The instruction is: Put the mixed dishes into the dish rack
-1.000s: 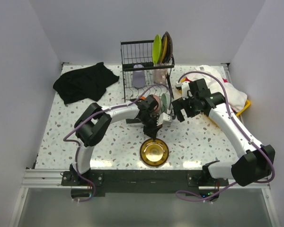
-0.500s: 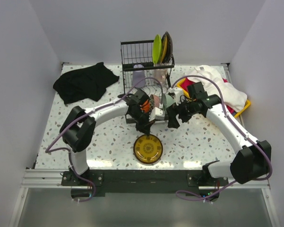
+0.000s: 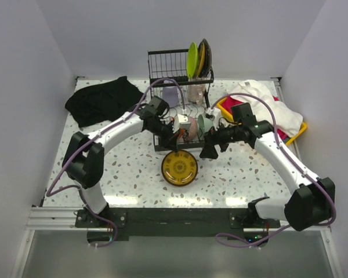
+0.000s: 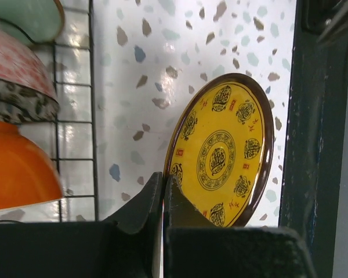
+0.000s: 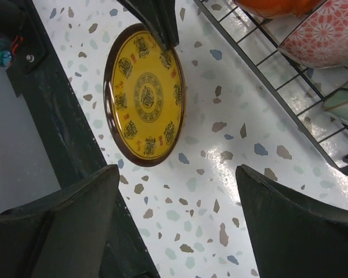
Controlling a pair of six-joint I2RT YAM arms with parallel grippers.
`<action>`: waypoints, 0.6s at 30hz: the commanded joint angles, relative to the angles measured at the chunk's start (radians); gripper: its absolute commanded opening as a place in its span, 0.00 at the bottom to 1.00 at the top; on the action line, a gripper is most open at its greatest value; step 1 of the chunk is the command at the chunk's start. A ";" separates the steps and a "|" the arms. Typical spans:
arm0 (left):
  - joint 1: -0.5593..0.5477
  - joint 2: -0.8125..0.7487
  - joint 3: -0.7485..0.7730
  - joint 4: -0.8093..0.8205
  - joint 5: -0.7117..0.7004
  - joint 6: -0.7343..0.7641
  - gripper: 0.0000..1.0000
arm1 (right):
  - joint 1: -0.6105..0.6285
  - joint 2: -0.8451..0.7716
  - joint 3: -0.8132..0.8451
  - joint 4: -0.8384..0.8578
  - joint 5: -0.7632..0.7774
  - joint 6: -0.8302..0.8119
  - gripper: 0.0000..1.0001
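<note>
My left gripper [image 4: 162,180] is shut on the rim of a yellow plate with a dark brown rim [image 4: 220,155]. It holds the plate tilted just in front of the dish rack [image 3: 162,58]; the plate also shows in the top view [image 3: 179,168]. My right gripper [image 5: 180,220] is open and empty over the table beside the plate [image 5: 145,95], right of it in the top view [image 3: 209,152]. Orange [image 4: 17,174], black-white patterned [image 4: 17,107], red floral [image 4: 14,61] and pale green [image 4: 29,17] bowls sit on the rack's lower grid. Lime green plates [image 3: 192,59], a black plate [image 3: 206,57], a lavender mug [image 3: 170,92] and a pinkish mug [image 3: 196,91] stand in the rack.
A black cloth [image 3: 101,99] lies at the far left. A yellow tray [image 3: 224,106] heaped with white and red cloths [image 3: 267,107] sits right of the rack. The table's dark front rail [image 5: 64,116] runs close to the plate.
The left arm has carried the yellow plate left and back toward the rack, its elbow swinging left. The right gripper has moved left and nearer the plate.
</note>
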 commanded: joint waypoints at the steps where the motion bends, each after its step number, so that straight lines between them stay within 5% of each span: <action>1: 0.009 -0.076 0.110 0.014 0.108 -0.070 0.00 | 0.002 0.085 0.048 0.053 -0.067 0.031 0.83; 10: 0.009 -0.107 0.159 0.042 0.137 -0.126 0.00 | 0.047 0.208 0.130 0.071 -0.108 0.102 0.69; 13: 0.012 -0.107 0.153 0.043 0.124 -0.127 0.00 | 0.047 0.234 0.158 0.039 -0.116 0.106 0.45; 14: 0.015 -0.107 0.150 0.049 0.098 -0.136 0.00 | 0.048 0.237 0.164 0.036 -0.116 0.109 0.27; 17: 0.025 -0.112 0.129 0.107 0.030 -0.204 0.01 | 0.047 0.230 0.186 0.039 -0.089 0.140 0.00; 18: 0.026 -0.112 0.133 0.138 -0.013 -0.245 0.18 | 0.047 0.228 0.201 0.042 -0.072 0.179 0.00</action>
